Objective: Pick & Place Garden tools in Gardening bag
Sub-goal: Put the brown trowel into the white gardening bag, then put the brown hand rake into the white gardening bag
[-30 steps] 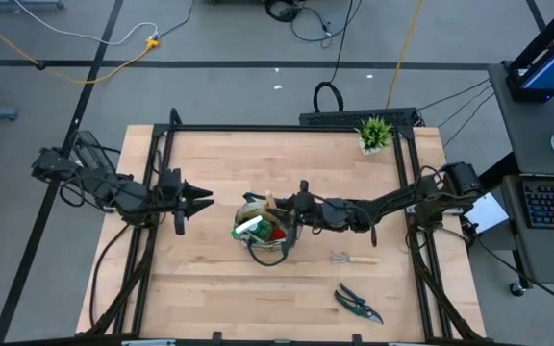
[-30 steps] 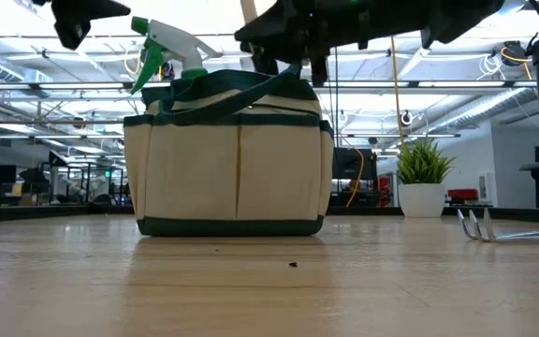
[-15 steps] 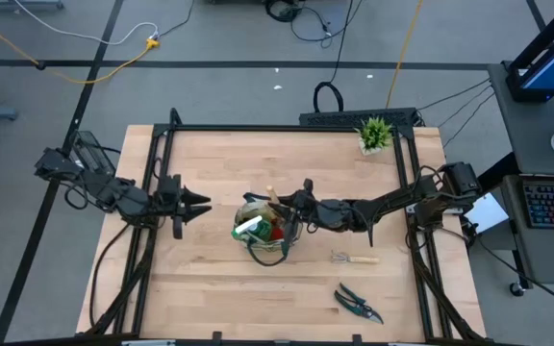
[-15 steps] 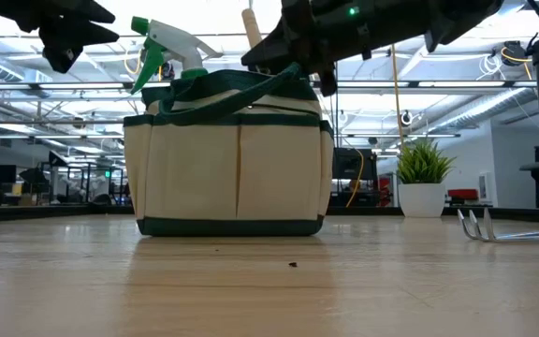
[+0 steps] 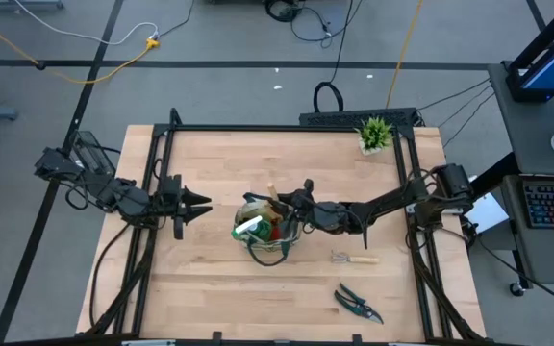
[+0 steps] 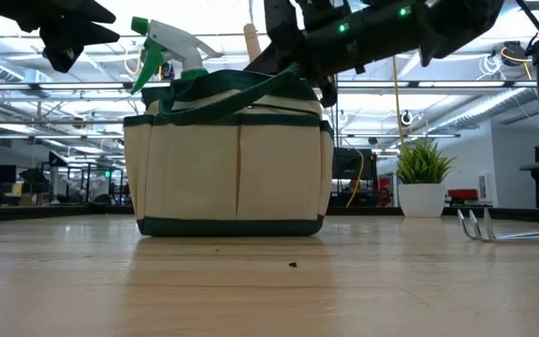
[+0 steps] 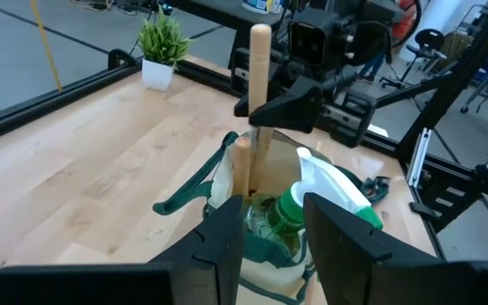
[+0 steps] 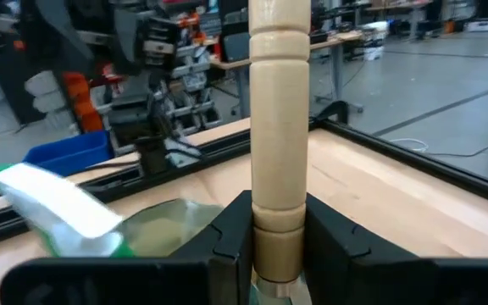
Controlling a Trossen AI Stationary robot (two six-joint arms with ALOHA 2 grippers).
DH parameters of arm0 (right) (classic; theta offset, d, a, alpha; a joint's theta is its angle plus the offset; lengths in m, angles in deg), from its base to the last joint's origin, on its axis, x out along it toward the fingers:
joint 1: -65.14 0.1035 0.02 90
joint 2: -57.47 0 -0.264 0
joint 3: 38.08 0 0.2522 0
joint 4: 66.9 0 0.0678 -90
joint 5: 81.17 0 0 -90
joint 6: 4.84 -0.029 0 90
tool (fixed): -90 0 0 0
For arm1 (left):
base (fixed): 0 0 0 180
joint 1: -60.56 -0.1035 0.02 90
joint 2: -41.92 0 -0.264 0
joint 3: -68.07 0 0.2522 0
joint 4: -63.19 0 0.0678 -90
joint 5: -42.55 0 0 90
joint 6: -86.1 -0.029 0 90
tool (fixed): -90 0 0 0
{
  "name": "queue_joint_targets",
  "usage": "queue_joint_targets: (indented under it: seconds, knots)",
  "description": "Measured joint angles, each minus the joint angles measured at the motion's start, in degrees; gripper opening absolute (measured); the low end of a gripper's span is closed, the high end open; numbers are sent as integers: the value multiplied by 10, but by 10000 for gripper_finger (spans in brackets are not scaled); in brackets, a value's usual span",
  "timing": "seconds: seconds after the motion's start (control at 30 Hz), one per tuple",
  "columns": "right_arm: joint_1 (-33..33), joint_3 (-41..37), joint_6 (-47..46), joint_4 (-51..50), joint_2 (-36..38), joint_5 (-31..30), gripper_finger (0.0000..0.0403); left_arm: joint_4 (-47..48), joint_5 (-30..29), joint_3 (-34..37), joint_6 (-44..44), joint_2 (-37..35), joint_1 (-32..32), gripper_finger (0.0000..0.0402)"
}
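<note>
The khaki gardening bag (image 5: 267, 242) with green trim stands mid-table on its flat base (image 6: 232, 225). A green-and-white spray bottle (image 6: 162, 42), a red item (image 5: 276, 232) and a wooden handle (image 7: 241, 165) stick out of it. Over its far right side my right gripper (image 5: 285, 206) is shut on an upright wooden-handled tool (image 7: 259, 76). My left gripper (image 5: 203, 203) hangs open to the left of the bag, nothing between its fingers (image 7: 227, 241). A small rake (image 5: 352, 258) and dark pruning shears (image 5: 358, 304) lie flat on the table to the bag's right. My right gripper pinches the lower part of the tool's wooden handle (image 8: 276, 216) between its two fingers (image 8: 227, 237), just above the metal neck. The fingers come in about level from the table's right side and lie across the handle. The tool stands upright, handle up, its metal end down inside the bag.
A small potted plant (image 5: 374, 133) stands at the far right corner. A black frame (image 5: 287, 126) runs along the table's far and side edges. Bare wood lies in front of the bag (image 6: 279, 281) and to its left.
My right gripper has sunk toward the bag with the wooden-handled tool, which stays upright and reaches deeper into the bag. My left gripper has dropped a little and then kept still.
</note>
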Motion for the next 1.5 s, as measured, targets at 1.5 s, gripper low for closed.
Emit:
queue_joint_targets:
  seconds: [1.5]
  knots:
    - [2, 0, 37, 0, -2, -11, 114, 1, 3, 0, -3, 0, 0, 129]
